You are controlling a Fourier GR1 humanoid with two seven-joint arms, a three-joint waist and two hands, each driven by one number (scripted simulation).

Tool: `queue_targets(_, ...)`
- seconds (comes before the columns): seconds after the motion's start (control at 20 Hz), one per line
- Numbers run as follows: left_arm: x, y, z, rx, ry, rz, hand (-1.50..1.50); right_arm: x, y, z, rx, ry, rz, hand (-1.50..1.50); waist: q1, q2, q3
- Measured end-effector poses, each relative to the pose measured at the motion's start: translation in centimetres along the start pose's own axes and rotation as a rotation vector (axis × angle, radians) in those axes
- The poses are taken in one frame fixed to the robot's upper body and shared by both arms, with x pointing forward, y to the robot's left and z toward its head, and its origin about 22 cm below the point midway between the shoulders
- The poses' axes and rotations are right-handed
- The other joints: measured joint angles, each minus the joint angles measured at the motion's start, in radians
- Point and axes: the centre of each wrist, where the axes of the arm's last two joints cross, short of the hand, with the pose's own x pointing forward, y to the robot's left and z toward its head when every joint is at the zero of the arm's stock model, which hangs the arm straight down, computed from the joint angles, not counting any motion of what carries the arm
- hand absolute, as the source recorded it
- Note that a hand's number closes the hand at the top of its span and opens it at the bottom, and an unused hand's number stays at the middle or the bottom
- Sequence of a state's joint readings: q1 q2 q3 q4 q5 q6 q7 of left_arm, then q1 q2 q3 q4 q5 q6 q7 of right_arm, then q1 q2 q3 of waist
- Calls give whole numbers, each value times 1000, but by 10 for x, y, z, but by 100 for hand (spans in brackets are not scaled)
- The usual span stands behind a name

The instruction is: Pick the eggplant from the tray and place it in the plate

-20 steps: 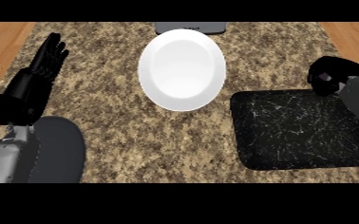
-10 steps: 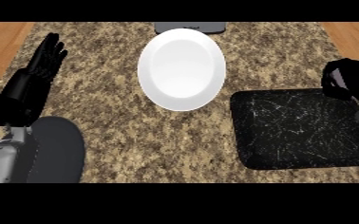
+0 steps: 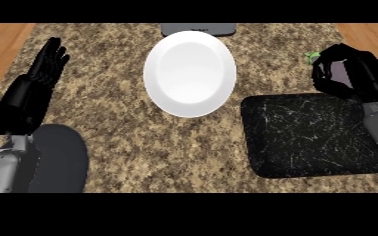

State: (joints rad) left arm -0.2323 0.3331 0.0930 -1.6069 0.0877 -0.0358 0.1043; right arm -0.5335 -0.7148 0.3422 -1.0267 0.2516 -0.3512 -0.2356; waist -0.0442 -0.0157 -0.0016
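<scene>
Curled at the tabletop's right edge, just beyond the tray's far right corner: the right robot hand, fingers and thumb closed round the eggplant. Mostly hidden inside that grip, only a dull purple patch between the black fingers and a bit of green stem poking out on the far-left side of the fist. Impossible to tell whether lifted clear of the tabletop or touching it. Wrist and forearm cut off by the view's right edge.

Open and upright at the left edge, fingers straight and together: the left robot hand, resting, holding nothing, grey forearm cut off at the lower left corner.

Near the middle toward the far edge, a white plate, bare. Black tray with pale marbled veins at the near right corner, nothing on it. Dark grey object at the far edge, cut off, hard to identify. Speckled brown granite surface; strips of wooden floor beyond both far corners.
</scene>
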Motion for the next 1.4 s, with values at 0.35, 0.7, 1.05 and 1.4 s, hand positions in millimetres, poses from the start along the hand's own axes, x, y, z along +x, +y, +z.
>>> queue_targets(0.35, 7, -8, -7, -19, -9, 8, 0, 78, -5, 0, -2, -120, -120, 150, 22, 7, 0)
queue_targets(0.7, 10, -5, -8, -37, -23, 10, 0, 151, 2, -18, 21, -142, -176, 150, 45, 13, 1)
queue_targets(1.05, 9, -14, -5, -54, -29, 12, 0, 200, 36, -54, 79, -117, -226, 150, 59, 17, 1)
queue_targets(1.4, 9, -24, -7, -63, -35, 15, 0, 230, 86, -88, 107, -75, -166, 150, 68, 22, 1)
